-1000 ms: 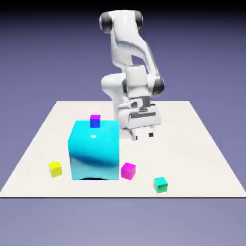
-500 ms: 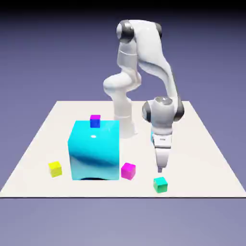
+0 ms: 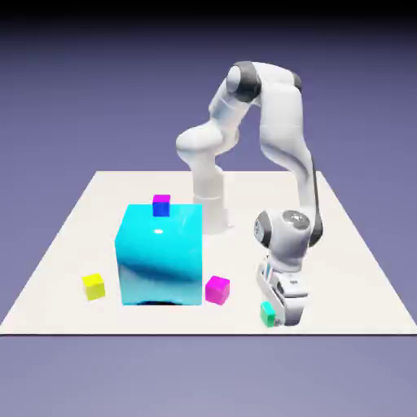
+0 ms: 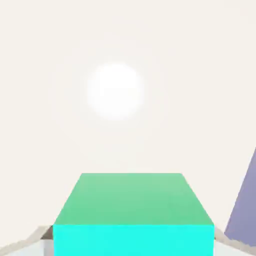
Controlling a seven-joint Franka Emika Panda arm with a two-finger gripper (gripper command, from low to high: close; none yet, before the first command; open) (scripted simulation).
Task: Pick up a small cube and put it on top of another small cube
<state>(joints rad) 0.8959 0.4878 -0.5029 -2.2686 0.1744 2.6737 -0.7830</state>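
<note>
Exterior view first: you see the white arm (image 3: 277, 122) bent over and reaching down to the table (image 3: 342, 244) at the front, toward the exterior view's right. The gripper (image 3: 281, 316) sits low at the table surface, directly against the small green cube (image 3: 265, 311), which shows only partly at the gripper's left side in this view. The fingers are hidden behind the hand body here, so you cannot read the jaw gap from this angle alone. The magenta cube (image 3: 217, 288) lies near the green cube, to the exterior view's left of it, just beside the front right corner of the large cyan block (image 3: 160, 254). On top of that block, near its back edge, you find a small cube (image 3: 161, 209) with a blue front face and a magenta top face. The yellow cube (image 3: 94, 286) rests on the table at the block's left side, apart from it.

Hand view next: the green cube (image 4: 134, 212) fills the bottom middle of the picture, large and squarely between the finger positions. You see its top face and front face. The jaws are wide apart, with one finger at each side of the green cube. The table (image 4: 115, 60) fills the rest, with a bright highlight on it.
</note>
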